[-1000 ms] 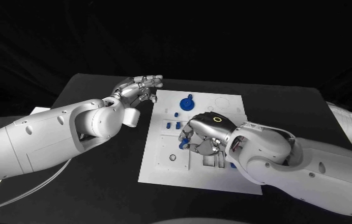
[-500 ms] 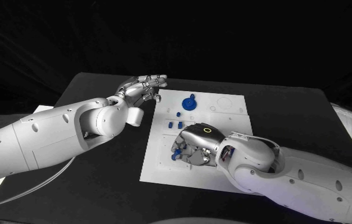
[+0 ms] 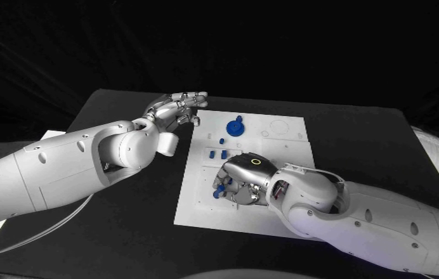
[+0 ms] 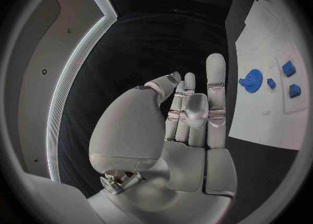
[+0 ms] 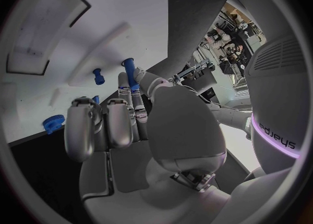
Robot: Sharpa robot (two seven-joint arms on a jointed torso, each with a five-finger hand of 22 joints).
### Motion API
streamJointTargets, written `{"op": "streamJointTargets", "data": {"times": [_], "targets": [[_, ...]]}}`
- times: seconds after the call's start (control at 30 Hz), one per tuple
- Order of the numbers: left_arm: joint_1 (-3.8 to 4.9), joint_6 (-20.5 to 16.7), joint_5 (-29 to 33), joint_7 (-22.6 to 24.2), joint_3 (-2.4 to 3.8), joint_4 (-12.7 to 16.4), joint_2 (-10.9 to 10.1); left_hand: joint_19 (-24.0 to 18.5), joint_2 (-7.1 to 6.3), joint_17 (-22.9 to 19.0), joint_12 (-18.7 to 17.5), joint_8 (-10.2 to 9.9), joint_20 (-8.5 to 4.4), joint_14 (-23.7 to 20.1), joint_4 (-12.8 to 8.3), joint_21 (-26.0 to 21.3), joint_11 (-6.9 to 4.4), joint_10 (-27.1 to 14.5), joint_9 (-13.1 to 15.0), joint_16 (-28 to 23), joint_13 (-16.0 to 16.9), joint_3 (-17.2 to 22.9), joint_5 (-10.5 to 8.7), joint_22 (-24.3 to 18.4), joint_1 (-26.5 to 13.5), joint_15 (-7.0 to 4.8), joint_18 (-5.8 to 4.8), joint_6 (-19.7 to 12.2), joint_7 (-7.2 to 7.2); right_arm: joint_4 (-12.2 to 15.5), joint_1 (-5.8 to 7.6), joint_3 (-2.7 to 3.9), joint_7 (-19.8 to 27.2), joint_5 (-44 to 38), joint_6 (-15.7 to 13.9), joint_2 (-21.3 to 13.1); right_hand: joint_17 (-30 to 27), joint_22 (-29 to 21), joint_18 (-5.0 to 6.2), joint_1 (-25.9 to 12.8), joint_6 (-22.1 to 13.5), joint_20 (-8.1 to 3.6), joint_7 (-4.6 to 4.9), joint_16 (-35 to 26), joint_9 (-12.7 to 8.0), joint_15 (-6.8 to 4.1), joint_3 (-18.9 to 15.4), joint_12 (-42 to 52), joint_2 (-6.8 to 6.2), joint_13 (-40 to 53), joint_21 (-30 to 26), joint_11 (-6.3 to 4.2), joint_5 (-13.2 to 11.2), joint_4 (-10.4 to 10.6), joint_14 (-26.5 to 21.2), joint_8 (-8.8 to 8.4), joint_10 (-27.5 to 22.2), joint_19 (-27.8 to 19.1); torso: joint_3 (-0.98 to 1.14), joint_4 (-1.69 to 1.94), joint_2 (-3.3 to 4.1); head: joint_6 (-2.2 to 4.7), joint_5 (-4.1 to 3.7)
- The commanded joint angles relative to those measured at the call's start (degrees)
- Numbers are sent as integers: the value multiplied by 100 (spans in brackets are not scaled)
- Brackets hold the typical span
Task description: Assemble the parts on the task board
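The white task board [image 3: 285,134] lies in the middle of the black table. A blue gear [image 3: 235,127] stands on its far part, with small blue blocks [image 3: 213,155] nearer to me. My right hand [image 3: 242,177] hovers low over the board's near left area and pinches a blue peg [image 5: 128,71] between thumb and a fingertip; the same peg [image 3: 219,193] shows under the hand in the head view. Another blue peg [image 5: 98,76] stands on the board just beyond. My left hand [image 3: 178,109] hangs by the board's far left corner, fingers apart and holding nothing.
The left wrist view looks across the board [image 4: 261,120] at the gear [image 4: 253,81] and two blue blocks [image 4: 289,68]. A rectangular recess [image 5: 46,26] is sunk in the board under the near side of my right hand. Black table [image 3: 119,120] surrounds the board.
My right hand has slid toward the board's near left area, carrying the blue peg. The left hand has barely shifted.
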Motion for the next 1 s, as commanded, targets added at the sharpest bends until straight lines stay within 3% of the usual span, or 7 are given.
{"op": "streamJointTargets", "data": {"times": [0.03, 0.5, 0.7, 0.8, 1.0], "targets": [[2, 124, -21, 29, 3, -1, 8, -43, -2, 5, 36, 32, 11, -32, -18, -34, -13, -54, 0, 6, 11, -33, 11, 2, -32, -4, 84, -41, -2, 4, -27, -21, -68, -181, 191, 8, -6, -4, 43, 63, 35, -13, 17, -35, 7, 3, -3, -23, 18, 4, -20, 0, 27, -37, 212, 10, 37, 62, 0, 0, -5, -1, 4], [2, 128, -21, 8, 3, -3, 1, -43, -2, 5, 36, 32, 11, -32, -18, -34, -13, -54, 0, 6, 11, -33, 11, 2, -32, -4, 84, -41, -2, 34, -28, -26, -256, -476, 503, 110, -82, -54, 52, -13, -7, 2, 40, -79, 6, 23, -36, -49, -42, 0, -53, 27, 23, -31, 196, -21, -7, 44, -9, -1, -8, -14, 4], [3, 118, -21, 7, 3, 6, -5, -43, 0, -3, 43, 33, 12, -35, -20, -33, -13, -62, -1, 4, 12, -34, 12, 3, -30, -3, 84, -47, -1, 1, -28, -47, -241, -554, 450, 179, -403, -450, 112, -187, -439, 126, 233, -293, -93, 186, -129, -70, -300, -37, -319, 220, 36, -12, 107, -177, -638, -102, -9, 2, -8, -9, 3], [3, 115, -21, 5, 3, 11, -10, -43, 0, -3, 43, 33, 12, -35, -20, -33, -13, -62, -1, 4, 12, -34, 12, 3, -30, -3, 84, -47, -1, -23, -28, -58, -226, -568, 352, 199, -634, -1054, 225, -235, -673, 204, 332, -452, -148, 268, -263, -53, -409, -31, -727, 313, 29, -34, 23, -171, -1027, -310, -12, 3, -10, -14, 8], [3, 92, -21, 7, 3, 20, -22, -43, 0, -3, 43, 33, 12, -35, -20, -33, -13, -62, -1, 4, 12, -34, 12, 3, -30, -3, 84, -47, -1, -42, -28, -71, -200, -611, 117, 213, -918, -1542, 320, -217, -945, 271, 365, -638, -174, 299, -543, 14, -439, -15, -1101, 360, 46, -82, -103, -172, -1318, -476, -8, 3, -10, -8, 6]]}}
